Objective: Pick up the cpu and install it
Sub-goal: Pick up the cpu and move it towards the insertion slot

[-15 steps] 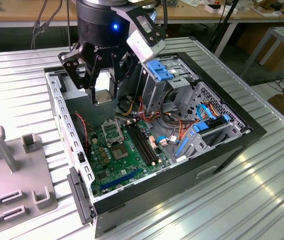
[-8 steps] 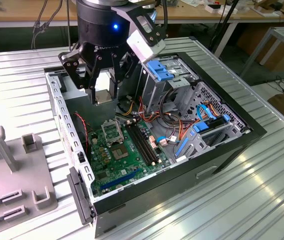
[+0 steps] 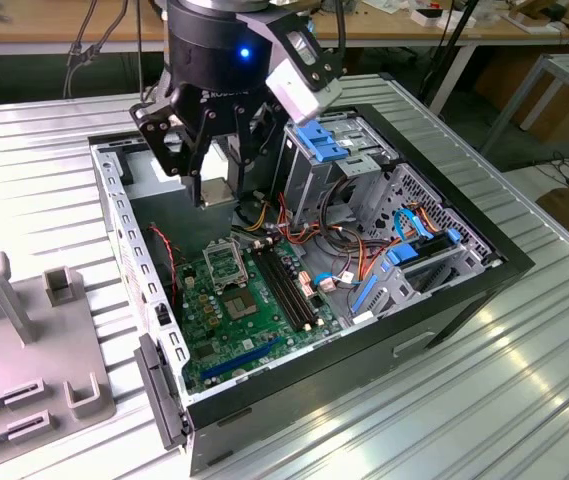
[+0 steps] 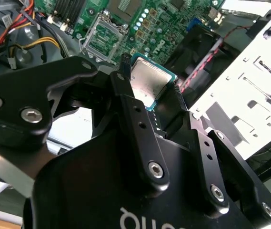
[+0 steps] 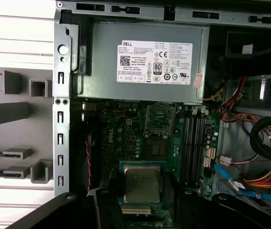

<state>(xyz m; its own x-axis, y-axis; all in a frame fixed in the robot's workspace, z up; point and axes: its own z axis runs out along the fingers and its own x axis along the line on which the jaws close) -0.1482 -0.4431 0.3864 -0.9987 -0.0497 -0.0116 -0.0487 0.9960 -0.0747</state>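
The hand (image 4: 150, 78) grips the cpu (image 5: 142, 183); both hang above the green board (image 3: 219, 330).

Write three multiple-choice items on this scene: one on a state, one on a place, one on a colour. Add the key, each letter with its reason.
1. The socket is: A. empty; B. holding a chip; C. under a cooler.
2. The cpu is: A. seated in the socket; B. held by the gripper above the board; C. lying flat on the board.
3. The board is: A. blue; B. red; C. green.
Key: 1 A, its middle is bare in both wrist views. 2 B, the fingers clamp its edges, clear of the board. 3 C, green shows all around the socket.
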